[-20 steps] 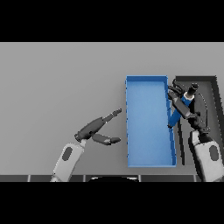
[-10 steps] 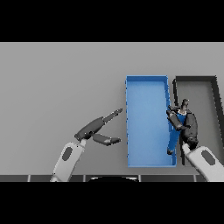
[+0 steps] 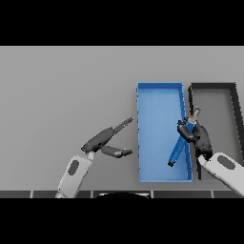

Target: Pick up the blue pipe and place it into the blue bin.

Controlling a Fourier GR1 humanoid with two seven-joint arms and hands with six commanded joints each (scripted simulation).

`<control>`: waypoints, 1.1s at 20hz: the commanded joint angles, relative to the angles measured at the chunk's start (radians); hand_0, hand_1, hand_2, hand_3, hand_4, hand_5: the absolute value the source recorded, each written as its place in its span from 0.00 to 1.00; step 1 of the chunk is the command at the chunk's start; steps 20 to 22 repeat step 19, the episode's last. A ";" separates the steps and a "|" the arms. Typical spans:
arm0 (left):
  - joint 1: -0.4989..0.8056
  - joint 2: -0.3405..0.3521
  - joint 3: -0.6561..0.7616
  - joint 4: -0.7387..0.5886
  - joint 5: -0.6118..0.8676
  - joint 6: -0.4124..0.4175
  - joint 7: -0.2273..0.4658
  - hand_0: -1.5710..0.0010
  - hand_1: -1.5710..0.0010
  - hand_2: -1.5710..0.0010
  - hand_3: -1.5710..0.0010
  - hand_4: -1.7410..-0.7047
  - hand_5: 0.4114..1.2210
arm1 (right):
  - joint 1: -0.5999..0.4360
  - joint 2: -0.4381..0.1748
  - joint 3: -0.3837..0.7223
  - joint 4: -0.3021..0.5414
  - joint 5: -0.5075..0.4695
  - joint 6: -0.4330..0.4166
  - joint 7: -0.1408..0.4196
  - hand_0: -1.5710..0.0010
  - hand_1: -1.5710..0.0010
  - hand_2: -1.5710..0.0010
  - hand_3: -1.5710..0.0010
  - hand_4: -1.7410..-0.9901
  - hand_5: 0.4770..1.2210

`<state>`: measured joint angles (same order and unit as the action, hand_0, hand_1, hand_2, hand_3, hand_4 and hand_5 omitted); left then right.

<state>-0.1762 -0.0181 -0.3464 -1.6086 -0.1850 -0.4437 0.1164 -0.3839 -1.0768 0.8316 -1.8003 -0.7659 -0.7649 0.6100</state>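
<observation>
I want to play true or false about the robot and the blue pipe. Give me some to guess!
1. The right hand is holding the blue pipe. True.
2. The blue pipe lies flat on the grey table. False: it hangs tilted over the blue bin, in the hand.
3. The left hand is holding something. False: it is open and holds nothing, left of the bin.
4. A dark bin sits right of the blue bin. True.
5. The blue bin is round. False: it is a long rectangle.

Blue pipe (image 3: 177, 148) in right hand (image 3: 199, 137) over blue bin (image 3: 159, 90).
</observation>
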 commanded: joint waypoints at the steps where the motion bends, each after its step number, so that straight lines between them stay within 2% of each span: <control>1: 0.003 0.001 -0.001 0.001 -0.002 0.000 -0.005 1.00 1.00 1.00 1.00 0.83 0.02 | -0.012 0.000 0.026 0.003 -0.016 -0.002 0.000 0.90 0.91 0.91 0.95 0.88 0.61; 6: 0.001 0.001 -0.003 0.002 -0.009 0.004 -0.007 1.00 1.00 1.00 1.00 0.83 0.02 | -0.154 -0.054 0.224 0.032 -0.100 -0.007 0.000 0.97 0.97 0.97 0.98 0.92 0.42; 10: 0.023 -0.001 -0.015 -0.007 -0.017 0.007 -0.021 1.00 1.00 1.00 1.00 0.82 0.02 | -0.220 -0.040 0.280 0.063 -0.131 -0.022 0.000 0.99 0.99 0.99 0.99 0.94 0.29; 16: 0.007 0.012 0.006 -0.002 -0.009 0.006 -0.009 1.00 1.00 1.00 1.00 0.83 0.02 | -0.230 -0.066 0.296 0.040 -0.153 -0.010 -0.003 1.00 1.00 1.00 1.00 0.96 0.24; 22: 0.008 0.028 0.015 -0.007 0.005 -0.007 -0.027 1.00 1.00 1.00 1.00 0.83 0.02 | -0.239 -0.051 0.304 0.054 -0.148 -0.010 -0.008 1.00 1.00 1.00 1.00 0.96 0.22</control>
